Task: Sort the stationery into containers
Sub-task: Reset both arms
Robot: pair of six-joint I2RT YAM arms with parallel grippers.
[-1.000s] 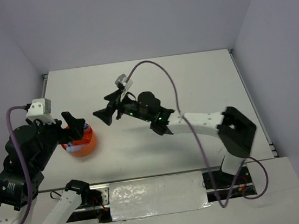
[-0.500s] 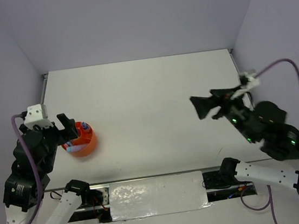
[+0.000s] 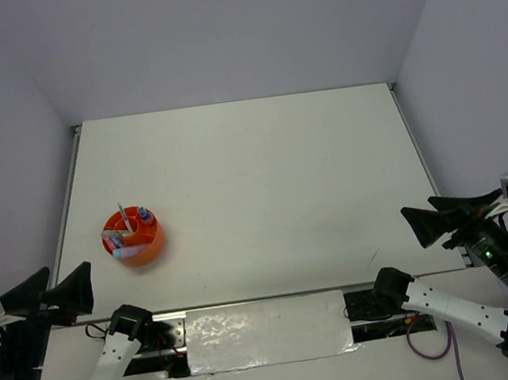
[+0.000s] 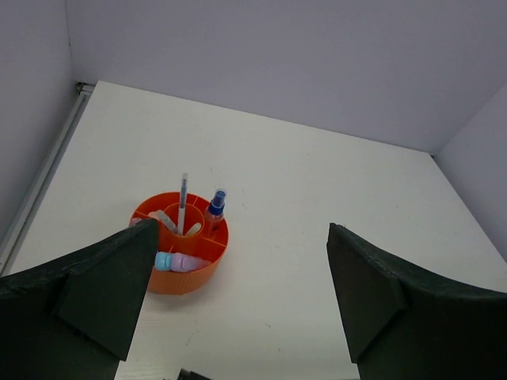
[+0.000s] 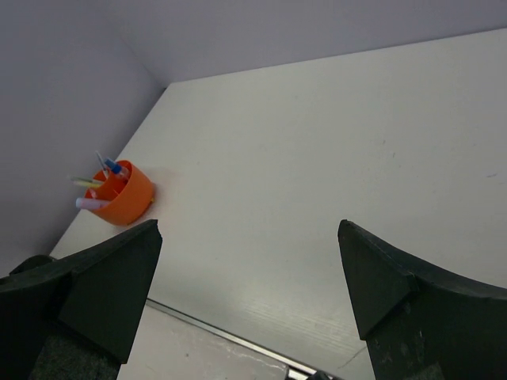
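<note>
**A:** In the overhead view, where is the orange cup (image 3: 136, 244)?

**B:** It stands on the white table (image 3: 261, 171), with the stationery (image 3: 126, 232) poking out of its top. The left gripper (image 3: 67, 268) hangs near the cup, on its near-left side past the table's edge. Its jaws are spread wide with nothing between them. The right gripper (image 3: 417, 207) is well apart from the cup, far off to its right. It gapes just as wide and is also empty.

**A:** What does the left wrist camera show?

**B:** The orange cup (image 4: 187, 277) sits beyond the left gripper (image 4: 242, 226), untouched. The left finger's tip hides a bit of its left edge. The cup is split into compartments. A thin grey pen (image 4: 183, 198) stands upright in the middle one. A small blue-capped bottle stands just to the right of that. A pastel capsule (image 4: 179, 262), light blue at one end and pink along the body, lies on its side at the cup's near rim. The pale pieces beside the grey pen are too small to name.

**A:** And the right wrist camera?

**B:** There the orange cup (image 5: 131, 198) looks small and far off, beyond the left fingertip of the right gripper (image 5: 248, 224). A pink piece (image 5: 93, 203) juts from the cup's left side, and a blue tip shows above the rim. The jaws stand wide apart, with only bare table between them.
</note>
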